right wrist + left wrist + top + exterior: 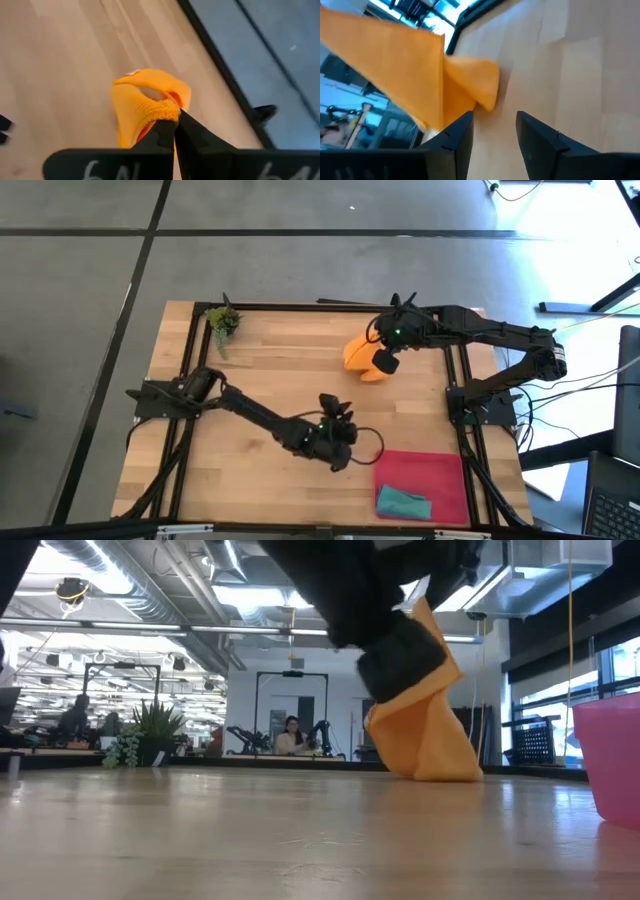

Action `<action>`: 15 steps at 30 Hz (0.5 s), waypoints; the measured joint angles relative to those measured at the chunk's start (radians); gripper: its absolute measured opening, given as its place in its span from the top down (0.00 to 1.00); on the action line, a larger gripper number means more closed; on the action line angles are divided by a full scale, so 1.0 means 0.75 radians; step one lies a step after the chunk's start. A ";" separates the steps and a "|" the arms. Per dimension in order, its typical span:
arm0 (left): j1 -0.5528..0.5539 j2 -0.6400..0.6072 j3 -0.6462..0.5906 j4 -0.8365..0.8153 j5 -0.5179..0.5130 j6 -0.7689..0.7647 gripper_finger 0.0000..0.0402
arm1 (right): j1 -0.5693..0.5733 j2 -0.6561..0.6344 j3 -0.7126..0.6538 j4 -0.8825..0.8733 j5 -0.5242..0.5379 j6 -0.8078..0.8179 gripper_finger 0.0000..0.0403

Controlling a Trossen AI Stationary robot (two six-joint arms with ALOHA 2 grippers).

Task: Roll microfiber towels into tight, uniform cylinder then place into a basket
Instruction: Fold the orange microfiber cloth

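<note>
Right wrist view: orange towel (145,102) between pincer (175,125) tips.

One camera is looking straight down on the whole bench (280,370), another is gazing level across it from board height toward the room, and both wrist cameras are peering closely at the orange towel (145,105), which all four are sharing.

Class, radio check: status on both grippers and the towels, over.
Right gripper shut on orange towel, lifting it. Left gripper open, empty. Teal towel in basket. Nothing in the way.
</note>
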 joint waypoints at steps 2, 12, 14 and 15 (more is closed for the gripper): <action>0.025 0.000 0.000 0.072 0.008 0.039 0.65 | -0.006 0.000 0.000 -0.001 -0.024 0.030 0.99; 0.185 0.000 0.000 0.339 0.213 0.065 0.65 | -0.011 0.000 0.000 -0.001 -0.087 0.085 0.99; 0.209 0.000 0.000 0.389 0.238 0.096 0.65 | -0.010 0.000 0.000 -0.001 -0.095 0.086 0.99; 0.219 0.000 0.000 0.414 0.265 0.122 0.65 | -0.010 0.000 0.000 -0.001 -0.096 0.086 0.99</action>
